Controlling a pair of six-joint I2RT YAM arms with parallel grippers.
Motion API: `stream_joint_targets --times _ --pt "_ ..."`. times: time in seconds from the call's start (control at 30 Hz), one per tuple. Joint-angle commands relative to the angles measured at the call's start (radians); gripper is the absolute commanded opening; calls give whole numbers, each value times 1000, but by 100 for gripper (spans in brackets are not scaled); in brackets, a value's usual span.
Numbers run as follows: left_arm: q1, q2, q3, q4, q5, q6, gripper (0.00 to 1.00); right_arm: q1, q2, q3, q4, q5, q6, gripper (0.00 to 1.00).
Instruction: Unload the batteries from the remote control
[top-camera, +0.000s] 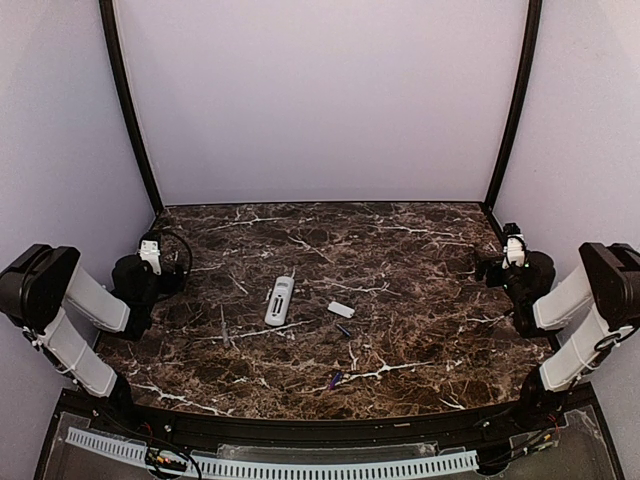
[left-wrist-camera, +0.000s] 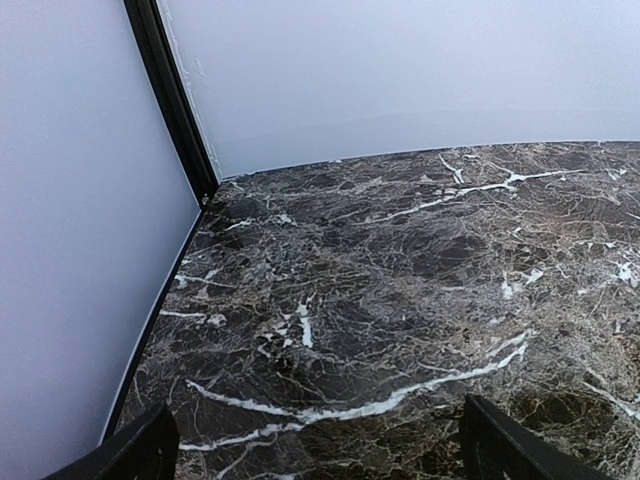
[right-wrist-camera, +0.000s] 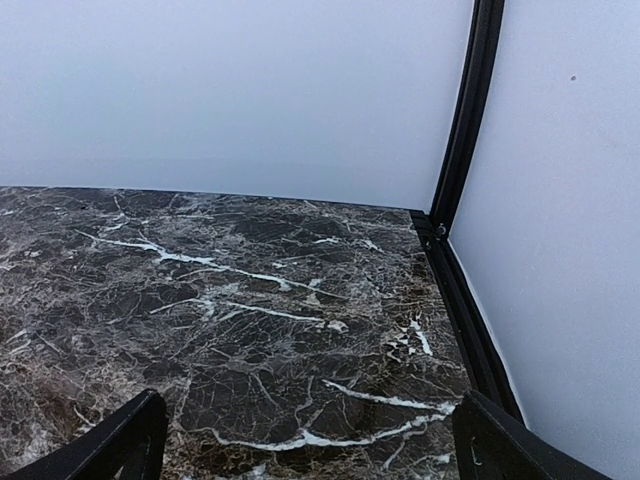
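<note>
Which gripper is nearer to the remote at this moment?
Left. The left gripper sits at the left edge of the table, with the remote lying left of centre; the right gripper sits at the right edge, farther off.

I can't read any words, numbers or signs here. The remote control (top-camera: 280, 300) is too small to show letters.

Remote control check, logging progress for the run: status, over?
Left pincer and right pincer open, empty. Remote control mid-table, white cover piece beside it. Batteries out: one by cover, other nearer the camera. Nothing in the way.
</note>
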Motion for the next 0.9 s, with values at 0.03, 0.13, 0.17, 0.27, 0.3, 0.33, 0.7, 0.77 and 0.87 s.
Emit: stream_joint_targets --times 0.03,0.13,0.17,0.27,0.3,0.33,0.7,0.77,0.87 --pt "6 0 -10 18 4 -8 99 -2 7 10 27 12 12 99" --pt "5 1 -10 19 5 -7 99 -1 7 10 27 12 12 99" --pt "6 1 -9 19 4 -8 99 -2 8 10 27 12 12 99" --pt "5 1 -11 18 5 -7 99 -2 9 11 27 11 12 99" --pt "6 0 -9 19 5 -7 99 -2 8 12 26 11 12 99" --pt "5 0 -9 19 4 -8 99 -2 9 12 26 12 12 99" --pt "5 0 -10 18 5 -7 99 -3 8 16 18 4 12 98" --pt "5 0 -10 18 6 -7 99 -2 9 16 15 3 13 99" --pt "6 0 -9 18 5 -8 99 -2 8 14 19 3 13 99"
